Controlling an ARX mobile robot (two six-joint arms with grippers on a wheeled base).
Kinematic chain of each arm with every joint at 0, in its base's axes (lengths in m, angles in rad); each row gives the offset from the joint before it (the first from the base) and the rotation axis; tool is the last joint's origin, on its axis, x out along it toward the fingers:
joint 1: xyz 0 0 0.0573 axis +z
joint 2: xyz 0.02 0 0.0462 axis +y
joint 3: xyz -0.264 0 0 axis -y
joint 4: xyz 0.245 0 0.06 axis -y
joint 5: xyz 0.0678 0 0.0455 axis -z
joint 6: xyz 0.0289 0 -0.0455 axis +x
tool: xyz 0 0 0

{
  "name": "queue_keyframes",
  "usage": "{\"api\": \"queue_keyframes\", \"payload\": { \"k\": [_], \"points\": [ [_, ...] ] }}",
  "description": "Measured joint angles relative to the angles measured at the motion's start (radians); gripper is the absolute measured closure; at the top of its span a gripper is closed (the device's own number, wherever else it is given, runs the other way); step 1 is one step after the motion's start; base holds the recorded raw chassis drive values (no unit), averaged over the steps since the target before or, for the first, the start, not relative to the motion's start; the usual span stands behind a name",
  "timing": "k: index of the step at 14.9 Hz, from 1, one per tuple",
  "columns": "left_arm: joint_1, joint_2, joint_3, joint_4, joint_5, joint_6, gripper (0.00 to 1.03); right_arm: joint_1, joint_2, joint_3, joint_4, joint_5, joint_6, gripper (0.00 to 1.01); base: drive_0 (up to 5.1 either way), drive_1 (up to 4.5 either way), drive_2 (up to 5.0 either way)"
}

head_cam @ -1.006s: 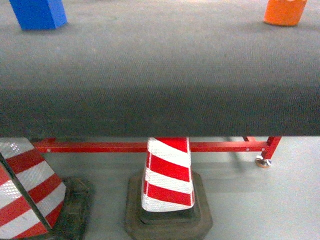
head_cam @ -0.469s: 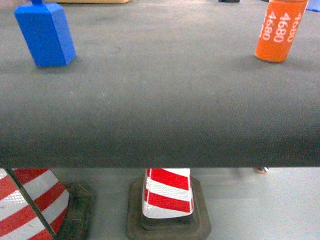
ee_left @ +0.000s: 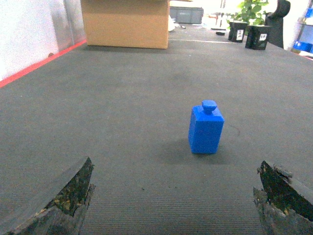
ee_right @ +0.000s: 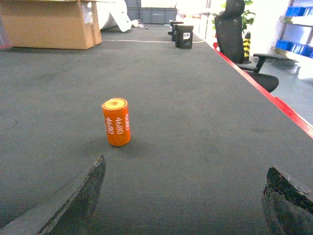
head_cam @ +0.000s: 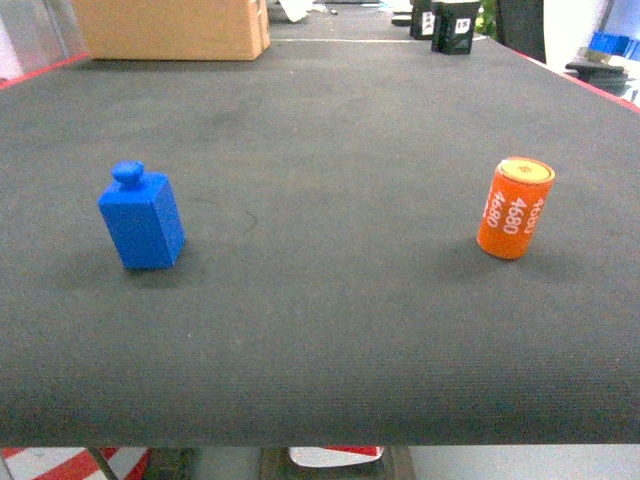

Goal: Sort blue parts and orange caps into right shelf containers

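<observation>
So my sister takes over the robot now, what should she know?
Left hand: open, holding nothing, the blue part standing on the mat ahead of it.
Right hand: open, holding nothing, the orange cap standing upright ahead, a little to its left.
Both pieces are on the dark table mat, far apart: blue on the left, orange on the right.
Done: nothing sorted yet.
Left: grab both pieces and put them in the shelf containers, which are in view at the far right.

Dark mat table (head_cam: 330, 330), cardboard box (head_cam: 170, 28), office chair (ee_right: 234, 27) beyond.
</observation>
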Motion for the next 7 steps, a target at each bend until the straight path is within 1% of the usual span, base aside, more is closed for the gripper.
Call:
{"api": "queue_keyframes", "payload": {
  "k": [7],
  "points": [
    [0.000,0.000,0.000,0.001,0.000,0.000,0.05,0.000,0.000,0.000,-0.001,0.000,-0.001,0.03,0.0,0.00,0.0]
  ]
}}
